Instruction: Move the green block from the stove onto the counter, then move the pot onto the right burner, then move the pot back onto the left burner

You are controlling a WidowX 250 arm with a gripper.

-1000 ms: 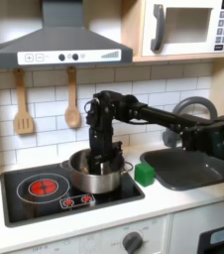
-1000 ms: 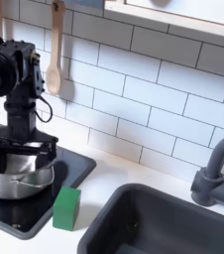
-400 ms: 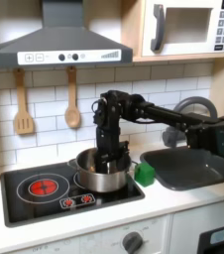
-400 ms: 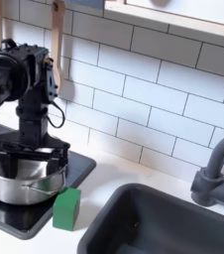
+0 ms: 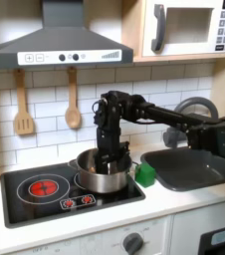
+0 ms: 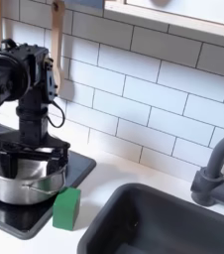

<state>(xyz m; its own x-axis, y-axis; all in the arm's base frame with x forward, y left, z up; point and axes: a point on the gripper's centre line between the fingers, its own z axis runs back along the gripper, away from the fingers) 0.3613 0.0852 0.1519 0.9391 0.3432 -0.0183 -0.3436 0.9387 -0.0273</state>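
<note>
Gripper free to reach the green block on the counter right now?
Probably not yet: the hand sits down at the pot on the stove. The green block itself stands uncovered beside the stove.

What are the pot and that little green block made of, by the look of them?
The pot looks like polished steel: silvery, with bright reflections on its wall. The green block is matte and evenly coloured, perhaps painted wood, foam or plastic; the pictures leave that open.
</note>
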